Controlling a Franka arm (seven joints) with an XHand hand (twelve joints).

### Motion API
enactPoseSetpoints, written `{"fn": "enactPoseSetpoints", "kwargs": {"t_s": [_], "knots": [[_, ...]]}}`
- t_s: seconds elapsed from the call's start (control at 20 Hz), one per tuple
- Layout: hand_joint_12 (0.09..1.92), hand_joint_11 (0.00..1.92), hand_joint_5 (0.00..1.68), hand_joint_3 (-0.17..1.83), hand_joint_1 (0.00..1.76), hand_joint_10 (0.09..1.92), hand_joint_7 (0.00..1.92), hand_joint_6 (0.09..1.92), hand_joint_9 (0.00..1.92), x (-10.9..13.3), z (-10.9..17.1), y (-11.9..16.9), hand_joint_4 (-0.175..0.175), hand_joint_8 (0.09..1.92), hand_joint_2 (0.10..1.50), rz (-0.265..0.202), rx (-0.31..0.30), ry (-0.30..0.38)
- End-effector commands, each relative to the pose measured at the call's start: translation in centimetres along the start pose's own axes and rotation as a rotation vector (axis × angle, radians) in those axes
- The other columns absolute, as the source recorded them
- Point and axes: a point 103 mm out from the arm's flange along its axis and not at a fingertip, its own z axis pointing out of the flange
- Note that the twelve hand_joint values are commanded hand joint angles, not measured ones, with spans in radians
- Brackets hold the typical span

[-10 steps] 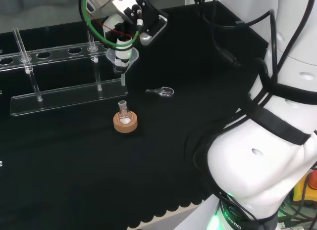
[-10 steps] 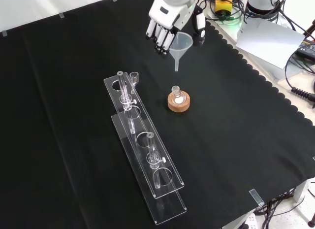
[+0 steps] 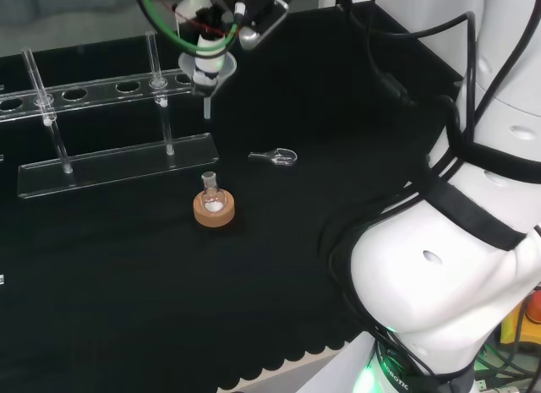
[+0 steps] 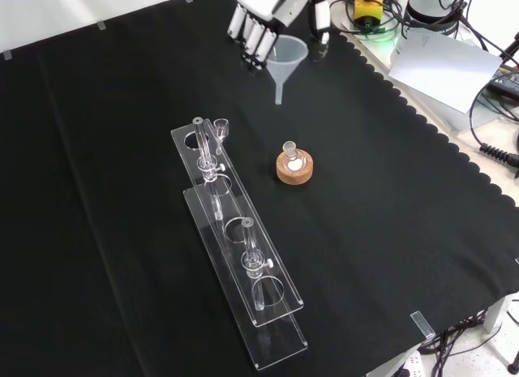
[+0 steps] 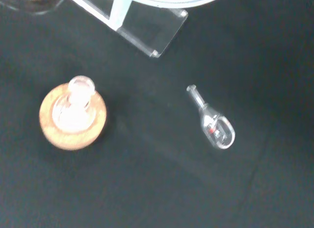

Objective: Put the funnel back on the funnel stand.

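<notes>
In the front view, the closest thing is a long clear funnel stand [image 4: 243, 267] on the table [image 4: 405, 231], which has a black cloth over it. The stand has two flat clear strips, one above the other, held apart by thin clear posts. The top strip has round holes in it. The stand runs from the low middle of this view up toward the left.

A bit farther back, to the right of the stand, sits a small round flask [image 4: 291, 155]. It stands up straight in a cork ring [image 4: 293, 169]. There is something white inside the flask. The cork ring is near the stand but does not touch it.

Farther back again, near the top of the front view, is the hand [image 4: 261, 20]. Its fingers bend around the wide rim of a clear funnel [image 4: 285, 57], so the hand is gripping the funnel. The funnel is up in the air, wide end up and thin tube pointing down at the cloth. It is above the table, beyond the far end of the stand and not in any hole.

In the head view, the hand [image 3: 211, 46] holds the funnel [image 3: 208, 79] just past the right end of the stand [image 3: 110, 131]. A small clear glass scoop [image 3: 275, 157] lies flat on the cloth to the right of the flask [image 3: 211, 190].

In the wrist view, the scoop [image 5: 213, 122] lies on the cloth, well apart from the cork ring [image 5: 72, 117].
</notes>
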Motion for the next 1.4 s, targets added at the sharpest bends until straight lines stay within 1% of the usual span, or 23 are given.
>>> {"fn": "enactPoseSetpoints", "kwargs": {"t_s": [0.05, 0.25, 0.45, 0.7, 0.8, 0.85, 0.95, 1.1, 1.25, 1.3, 1.4], "knots": [[1.27, 0.53, 0.79, 0.61, 0.79, 0.43, 0.51, 0.69, 0.9, -4.4, -3.9, 0.7, 0.006, 0.59, 0.7, 0.075, -0.099, 0.016], [1.27, 0.53, 0.79, 0.61, 0.79, 0.43, 0.51, 0.7, 0.9, -4.9, -4.9, 2.4, 0.006, 0.59, 0.7, 0.07, -0.12, 0.01], [1.27, 0.54, 0.8, 0.61, 0.79, 0.44, 0.5, 0.7, 0.9, -5.3, -5.4, 4.8, 0.005, 0.59, 0.7, 0.046, -0.12, 0.006], [1.28, 0.54, 0.8, 0.61, 0.79, 0.44, 0.5, 0.7, 0.9, -5.2, -5.8, 7.2, 0.004, 0.6, 0.7, 0.031, -0.112, -0.003], [1.28, 0.54, 0.8, 0.61, 0.79, 0.44, 0.5, 0.7, 0.9, -5.3, -5.9, 7.7, 0.004, 0.6, 0.7, 0.027, -0.113, -0.005], [1.28, 0.54, 0.8, 0.61, 0.79, 0.44, 0.5, 0.7, 0.9, -4.6, -6.3, 7.8, 0.004, 0.6, 0.7, 0.033, -0.112, -0.019], [1.28, 0.54, 0.8, 0.61, 0.79, 0.44, 0.5, 0.7, 0.9, -4.3, -6.5, 7.9, 0.003, 0.6, 0.7, 0.03, -0.111, -0.023], [1.28, 0.54, 0.8, 0.61, 0.79, 0.44, 0.5, 0.71, 0.9, -4.6, -6.4, 8.3, 0.003, 0.6, 0.7, 0.016, -0.104, -0.01], [1.27, 0.54, 0.8, 0.61, 0.79, 0.45, 0.5, 0.71, 0.9, -5.2, -5.9, 8.9, 0.003, 0.6, 0.7, 0.015, -0.103, -0.012], [1.27, 0.54, 0.8, 0.61, 0.79, 0.45, 0.5, 0.71, 0.9, -4.4, -6.3, 9.0, 0.003, 0.6, 0.7, 0.02, -0.107, -0.028], [1.27, 0.54, 0.8, 0.61, 0.79, 0.45, 0.5, 0.71, 0.9, -4.2, -6.2, 9.0, 0.003, 0.6, 0.7, 0.021, -0.106, -0.023]]}}
